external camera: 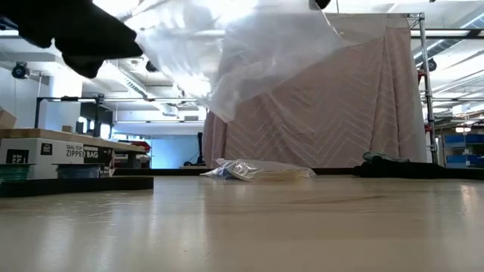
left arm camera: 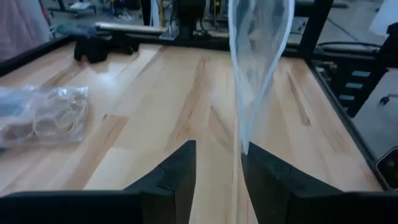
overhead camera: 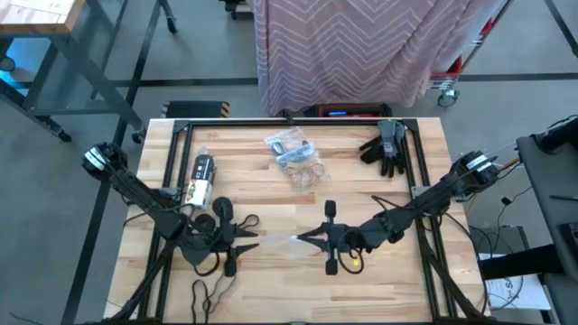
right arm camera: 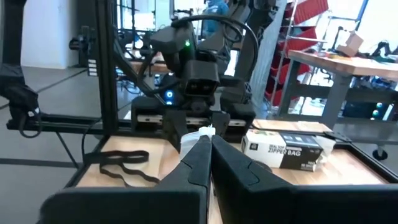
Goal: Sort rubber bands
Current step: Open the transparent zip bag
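A clear plastic bag (overhead camera: 278, 241) stretches between my two grippers above the table's near middle; in the low view the bag (external camera: 242, 60) hangs clear of the wood. My right gripper (right arm camera: 208, 140) is shut on one end of it. My left gripper (left arm camera: 219, 152) is open, with the bag's other end (left arm camera: 244, 140) standing between its fingers. Black rubber bands (overhead camera: 246, 220) lie flat on the table beside the left gripper, and more black bands (overhead camera: 206, 293) lie near the front edge. Two clear bags hold blue bands (overhead camera: 291, 147) and tan bands (overhead camera: 307, 171) at the far middle. My left gripper does not pinch the bag. The bag's narrow end (left arm camera: 244, 144) lies against the inner side of one finger (left arm camera: 261, 168), and the other finger stands apart from it. My right gripper pinches a bunched bit of the bag's edge (right arm camera: 205, 132) between its two fingertips, coming level from the table's right. The bag runs from there toward the left gripper, lifted clear.
A box of zipper bags (overhead camera: 200, 176) lies at the left, dark gloves (overhead camera: 384, 149) at the far right corner. A black frame (overhead camera: 298, 119) borders the table. Bare wood (overhead camera: 379, 289) lies at the near right.
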`<state>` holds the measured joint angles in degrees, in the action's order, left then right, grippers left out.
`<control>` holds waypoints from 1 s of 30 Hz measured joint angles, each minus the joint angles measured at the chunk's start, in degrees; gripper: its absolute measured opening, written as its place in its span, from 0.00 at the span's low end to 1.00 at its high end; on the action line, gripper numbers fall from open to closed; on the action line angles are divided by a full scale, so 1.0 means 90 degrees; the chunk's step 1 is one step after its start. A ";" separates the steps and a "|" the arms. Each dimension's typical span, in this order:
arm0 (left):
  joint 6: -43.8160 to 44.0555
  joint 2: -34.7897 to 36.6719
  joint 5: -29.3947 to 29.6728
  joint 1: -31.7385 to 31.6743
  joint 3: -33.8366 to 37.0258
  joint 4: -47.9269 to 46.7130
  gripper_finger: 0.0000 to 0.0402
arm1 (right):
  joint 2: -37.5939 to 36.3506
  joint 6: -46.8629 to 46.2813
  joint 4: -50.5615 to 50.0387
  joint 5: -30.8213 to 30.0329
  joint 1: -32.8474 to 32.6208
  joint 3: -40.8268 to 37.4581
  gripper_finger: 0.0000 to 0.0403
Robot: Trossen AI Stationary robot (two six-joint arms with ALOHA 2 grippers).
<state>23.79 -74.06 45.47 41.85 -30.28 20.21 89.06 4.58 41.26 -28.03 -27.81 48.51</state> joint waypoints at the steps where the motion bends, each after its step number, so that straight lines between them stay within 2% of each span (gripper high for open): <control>1: -0.0086 0.0000 0.0000 0.0000 0.0000 0.0091 0.29 | 0.0000 -0.0002 -0.0010 0.0000 -0.0003 0.0012 0.00; 9: -0.0422 0.0000 -0.0172 0.0000 0.0000 0.0469 0.26 | 0.0000 0.0002 -0.0052 -0.0002 -0.0005 0.0022 0.00; 15: -0.0583 0.0000 -0.0284 -0.0002 0.0000 0.0471 0.03 | 0.0000 0.0004 -0.0052 -0.0002 -0.0005 0.0022 0.00; 24: -0.0830 0.0007 -0.0116 -0.0009 -0.0029 0.0791 0.01 | 0.0396 -0.0098 -0.0223 -0.0006 0.0010 0.0022 0.00; 27: -0.0925 -0.0015 -0.0123 -0.0015 -0.0305 0.0460 0.00 | 0.0685 -0.0316 -0.0229 -0.0017 0.0012 0.0022 0.00; 30: -0.0854 -0.0144 -0.0309 -0.0015 -0.0767 -0.0465 0.00 | 0.0908 -0.0345 -0.0260 -0.0134 0.0010 0.0022 0.00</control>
<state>16.11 -75.36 42.69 41.71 -37.19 16.02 97.23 1.48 38.92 -29.23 -27.73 48.71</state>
